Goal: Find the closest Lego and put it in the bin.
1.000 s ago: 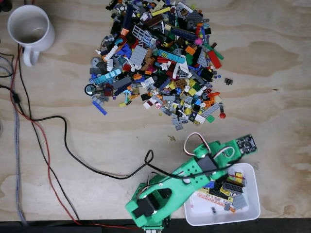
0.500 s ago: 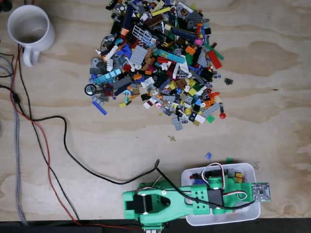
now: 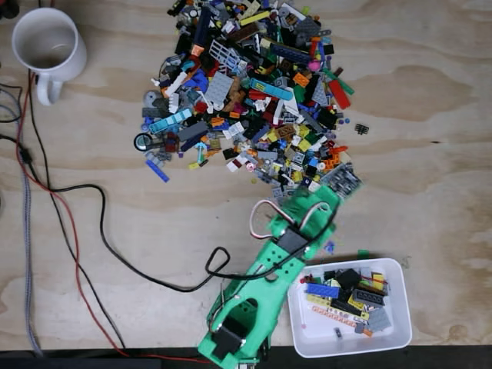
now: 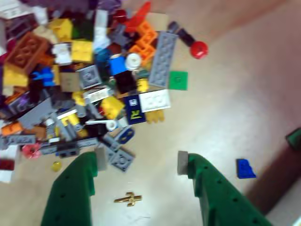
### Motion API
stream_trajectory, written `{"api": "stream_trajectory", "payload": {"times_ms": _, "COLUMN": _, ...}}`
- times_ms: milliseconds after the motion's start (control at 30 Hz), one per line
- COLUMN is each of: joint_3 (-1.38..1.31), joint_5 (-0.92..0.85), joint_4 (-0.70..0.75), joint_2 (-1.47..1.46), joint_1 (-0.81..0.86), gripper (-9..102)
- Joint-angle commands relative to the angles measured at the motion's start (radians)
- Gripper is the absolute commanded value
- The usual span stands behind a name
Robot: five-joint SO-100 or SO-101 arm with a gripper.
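The Lego pile [image 3: 250, 92] covers the far middle of the table in the fixed view. My green gripper [image 3: 311, 198] hovers at its near edge. In the wrist view the gripper [image 4: 141, 162] is open, with nothing between its grey pads [image 4: 182, 162]. A grey plate [image 4: 121, 160] at the pile's [image 4: 84, 80] edge lies just inside the left finger. On the bare wood below the gap lies a small gold piece [image 4: 128, 199]. A loose blue piece [image 4: 245, 168] sits to the right of the right finger. The white bin [image 3: 384, 338] holds several bricks at the near right.
A white mug [image 3: 48, 46] stands at the far left corner. Black, red and grey cables [image 3: 84, 200] trail across the left half of the table and up to the arm. Small blue [image 3: 329, 247] and green [image 3: 363, 252] pieces lie just beyond the bin.
The arm swung over the bin, then left it and reached out to the near edge of the pile. The bin's bricks are uncovered again.
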Motion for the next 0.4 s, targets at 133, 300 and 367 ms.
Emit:
{"api": "stream_trajectory", "payload": {"times_ms": 133, "joint_3": -0.077, "joint_5": 0.103, "joint_4": -0.021, "joint_2": -0.066, "joint_1": -0.360, "gripper": 20}}
{"api": "stream_trajectory", "payload": {"times_ms": 300, "joint_3": -0.061, "joint_5": 0.141, "joint_4": -0.032, "joint_2": -0.100, "joint_1": -0.400, "gripper": 20}}
{"api": "stream_trajectory", "payload": {"times_ms": 367, "joint_3": -0.054, "joint_5": 0.147, "joint_4": -0.034, "joint_2": -0.098, "joint_1": -0.402, "gripper": 20}}
